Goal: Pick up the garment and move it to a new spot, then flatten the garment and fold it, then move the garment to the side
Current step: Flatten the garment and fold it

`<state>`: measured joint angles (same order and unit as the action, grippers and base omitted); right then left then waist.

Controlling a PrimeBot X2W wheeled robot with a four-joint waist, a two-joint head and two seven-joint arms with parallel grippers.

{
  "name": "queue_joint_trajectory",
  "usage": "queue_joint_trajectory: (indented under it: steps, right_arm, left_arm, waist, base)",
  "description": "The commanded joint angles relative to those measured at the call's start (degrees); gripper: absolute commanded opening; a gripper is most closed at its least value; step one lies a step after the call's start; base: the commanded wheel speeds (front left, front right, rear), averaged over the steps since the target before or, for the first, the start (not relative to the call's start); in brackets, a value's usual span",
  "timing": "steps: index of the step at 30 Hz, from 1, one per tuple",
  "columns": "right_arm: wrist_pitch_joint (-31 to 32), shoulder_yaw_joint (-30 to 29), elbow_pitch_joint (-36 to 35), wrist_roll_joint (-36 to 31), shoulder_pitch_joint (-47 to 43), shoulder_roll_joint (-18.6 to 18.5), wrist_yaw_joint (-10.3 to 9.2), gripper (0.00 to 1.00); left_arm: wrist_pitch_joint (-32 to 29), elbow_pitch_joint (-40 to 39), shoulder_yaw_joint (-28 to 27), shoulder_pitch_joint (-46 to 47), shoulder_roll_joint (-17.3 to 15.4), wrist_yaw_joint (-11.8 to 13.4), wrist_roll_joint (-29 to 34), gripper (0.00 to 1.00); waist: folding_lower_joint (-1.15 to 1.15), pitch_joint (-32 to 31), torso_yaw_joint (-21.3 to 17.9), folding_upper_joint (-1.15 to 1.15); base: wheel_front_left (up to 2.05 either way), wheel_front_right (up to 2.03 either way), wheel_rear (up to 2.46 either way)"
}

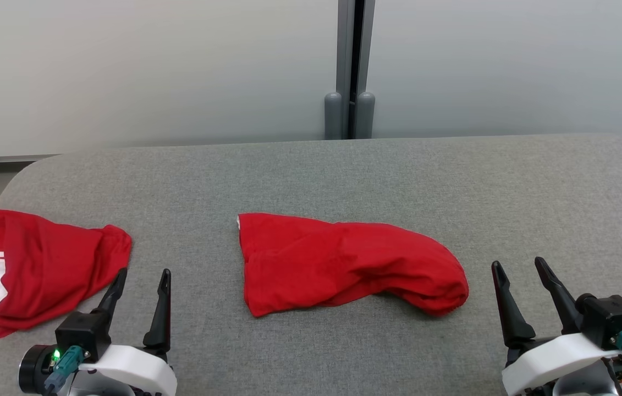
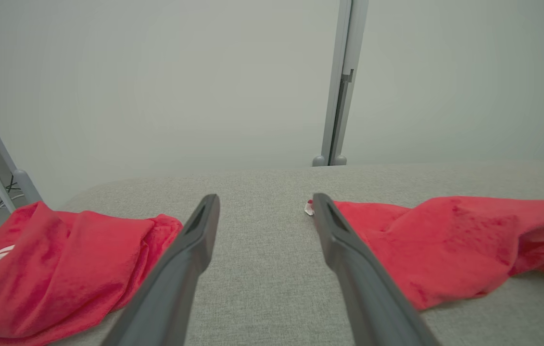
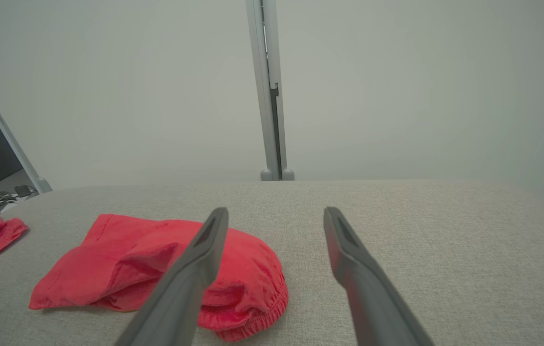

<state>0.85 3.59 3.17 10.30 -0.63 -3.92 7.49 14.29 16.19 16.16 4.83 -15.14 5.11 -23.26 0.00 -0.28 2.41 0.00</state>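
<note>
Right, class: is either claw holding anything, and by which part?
Nothing is held. Left claw and right claw both stand open and empty, clear of the middle red garment on the grey surface.

Two red garments show, the middle garment (image 1: 343, 264) and the left-edge garment (image 1: 52, 258), plus one grey counter (image 1: 343, 176) and two hands, left hand (image 1: 143, 271) and right hand (image 1: 517, 262).
</note>
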Motion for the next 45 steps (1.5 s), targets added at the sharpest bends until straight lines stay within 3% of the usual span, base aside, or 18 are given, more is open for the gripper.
queue_joint_trajectory:
  steps: [1, 12, 19, 27, 35, 36, 37, 38, 39, 45]
  right_arm:
    - [0.0, -0.1, 0.1, 0.1, -0.1, 0.0, 0.00, 1.00]
    - [0.3, -1.0, 0.7, 0.4, 0.4, 0.1, 0.00, 1.00]
    - [0.9, -4.0, 3.5, 1.4, 4.2, -0.5, 0.00, 1.00]
    - [1.5, -2.9, 14.6, 1.7, 14.3, -1.5, 0.00, 1.00]
    - [3.8, 0.0, 27.9, 3.5, 19.7, -1.9, 0.00, 1.00]
    - [4.2, 0.6, 29.1, 4.0, 19.9, -1.9, 0.00, 0.78]
    - [4.6, 1.1, 30.0, 4.8, 20.2, -1.8, 0.00, 0.46]
    - [5.0, 1.6, 31.0, 5.4, 20.3, -1.9, 0.00, 0.08]
    - [4.9, 2.0, 31.5, 5.8, 20.4, -2.1, 0.00, 0.00]
    - [1.3, 1.6, 31.0, 6.8, 23.4, -3.7, -0.05, 0.00]
  left_arm:
    - [0.0, -0.2, 0.1, -0.6, -0.2, 0.3, 0.1, 1.00]
    - [-0.5, -0.7, 0.7, 0.3, -0.1, 0.5, -0.4, 1.00]
    - [-0.6, -1.8, 1.4, 4.2, 0.3, -0.2, -0.2, 1.00]
    - [0.0, -1.4, 2.1, 9.7, 1.6, -1.1, 0.6, 1.00]
    - [0.5, 0.3, 2.8, 12.2, 2.6, -2.0, 1.0, 1.00]
    - [0.6, 0.5, 2.8, 12.5, 2.7, -2.1, 1.1, 1.00]
    - [0.6, 0.7, 2.8, 12.6, 2.8, -2.2, 1.2, 1.00]
    - [0.7, 0.8, 2.9, 12.6, 2.9, -2.3, 1.3, 1.00]
    - [0.7, 1.0, 2.8, 12.6, 3.0, -2.3, 1.3, 1.00]
    - [0.9, 1.6, 2.4, 12.8, 3.3, -2.4, 1.2, 1.00]
  waist:
    - [0.00, 0.0, 0.0, 0.00]
    - [0.00, 0.9, 0.3, 0.00]
    - [0.00, 5.4, 2.2, 0.00]
    - [0.00, 11.1, 4.9, 0.00]
    - [0.00, 12.7, 6.1, 0.00]
    - [0.00, 12.7, 6.2, 0.00]
    - [0.00, 12.8, 6.2, 0.00]
    - [0.00, 12.8, 6.3, 0.00]
    - [0.00, 12.8, 6.3, 0.00]
    - [0.00, 12.5, 6.1, 0.00]
  base:
    - [0.00, 0.00, 0.00]
    - [0.00, 0.00, 0.00]
    - [0.00, 0.00, 0.00]
    - [0.00, 0.00, 0.00]
    - [0.00, 0.00, 0.00]
    - [0.00, 0.00, 0.00]
    - [0.00, 0.00, 0.00]
    - [0.00, 0.00, 0.00]
    - [0.00, 0.00, 0.00]
    - [0.00, 0.00, 0.00]
